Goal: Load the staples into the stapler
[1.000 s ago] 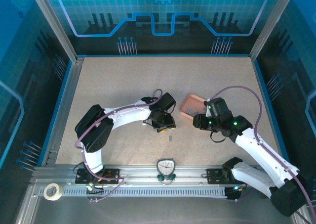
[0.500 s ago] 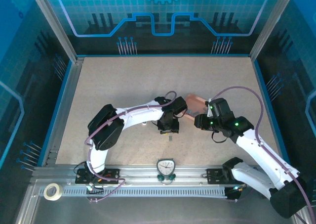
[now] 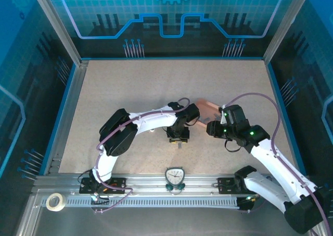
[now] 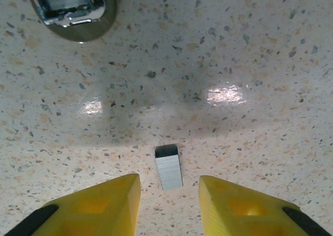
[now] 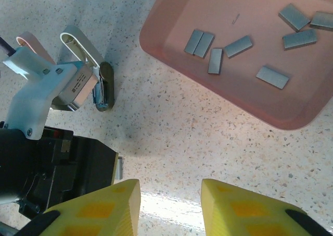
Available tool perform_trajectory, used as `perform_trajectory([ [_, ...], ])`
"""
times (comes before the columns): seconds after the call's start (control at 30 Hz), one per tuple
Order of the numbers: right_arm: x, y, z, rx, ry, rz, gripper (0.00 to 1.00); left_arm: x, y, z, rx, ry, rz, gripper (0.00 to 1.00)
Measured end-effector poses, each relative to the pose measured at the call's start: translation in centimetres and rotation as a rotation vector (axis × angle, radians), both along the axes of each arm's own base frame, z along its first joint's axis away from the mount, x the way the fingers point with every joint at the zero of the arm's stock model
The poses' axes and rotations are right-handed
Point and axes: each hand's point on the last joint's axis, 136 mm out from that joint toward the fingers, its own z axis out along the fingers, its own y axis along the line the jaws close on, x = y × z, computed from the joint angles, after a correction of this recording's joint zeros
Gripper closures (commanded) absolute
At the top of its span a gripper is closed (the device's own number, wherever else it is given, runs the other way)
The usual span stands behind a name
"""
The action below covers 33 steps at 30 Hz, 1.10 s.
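Grey metal, one strip of the staples (image 4: 168,166) lies flat on the table (image 4: 270,53) between the yellow fingers (image 4: 104,205) of the left end effector (image 4: 169,188), which stand apart and do not touch it. The stapler (image 4: 70,7) waits ahead, to the left. For a good pinch, the fingers should go lower and press both long sides equally, so the strip does not turn. The right end effector (image 5: 170,194), apart and empty, hovers near the tray (image 5: 291,122).
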Motion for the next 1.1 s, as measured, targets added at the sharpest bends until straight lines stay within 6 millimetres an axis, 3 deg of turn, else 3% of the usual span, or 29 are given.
perform_trajectory([
  [1.1, -0.2, -1.0, 0.3, 0.021, -0.018, -0.028, 0.64, -0.5, 0.0, -2.2, 0.087, 0.085, -0.011, 0.71],
])
